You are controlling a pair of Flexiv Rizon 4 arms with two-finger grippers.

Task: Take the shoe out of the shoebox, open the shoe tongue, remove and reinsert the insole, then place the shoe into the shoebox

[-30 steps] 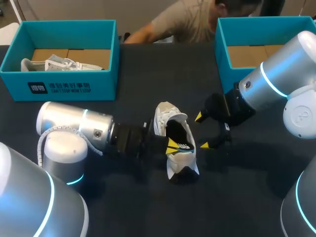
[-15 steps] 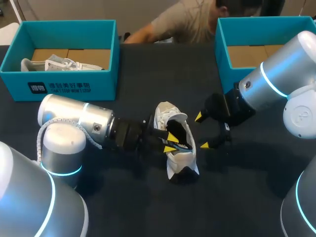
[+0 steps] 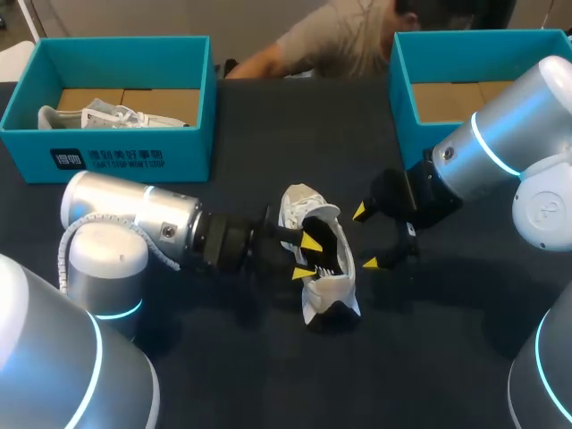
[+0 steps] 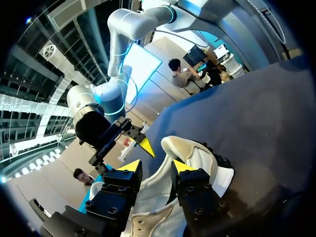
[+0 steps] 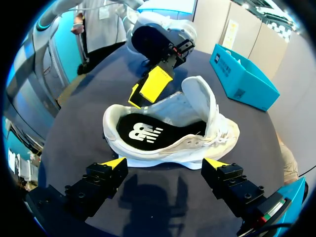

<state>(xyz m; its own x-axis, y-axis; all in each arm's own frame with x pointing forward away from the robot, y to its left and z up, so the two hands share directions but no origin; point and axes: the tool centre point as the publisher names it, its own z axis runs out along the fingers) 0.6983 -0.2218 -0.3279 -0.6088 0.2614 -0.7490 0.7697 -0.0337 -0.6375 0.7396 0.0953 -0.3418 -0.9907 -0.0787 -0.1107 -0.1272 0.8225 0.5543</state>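
Shoe [image 3: 332, 284] is out on the table mid-frame, with its long axis running up-down in the head view and its tongue flipped up. My left gripper [image 3: 308, 257] is the nearer one. It's spread open with its tips right at the shoe's left rim, nothing pinched. Right gripper [image 3: 365, 238] hangs open too, just off the shoe's right side. Black insole [image 5: 143, 132] carries a white logo, and the box [image 3: 134, 159] upper left has dark print on its front.

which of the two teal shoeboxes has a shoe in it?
The far-left teal cardboard shoebox: a pale grey sneaker lies in it. The far-right teal shoebox shows only bare brown floor where visible.
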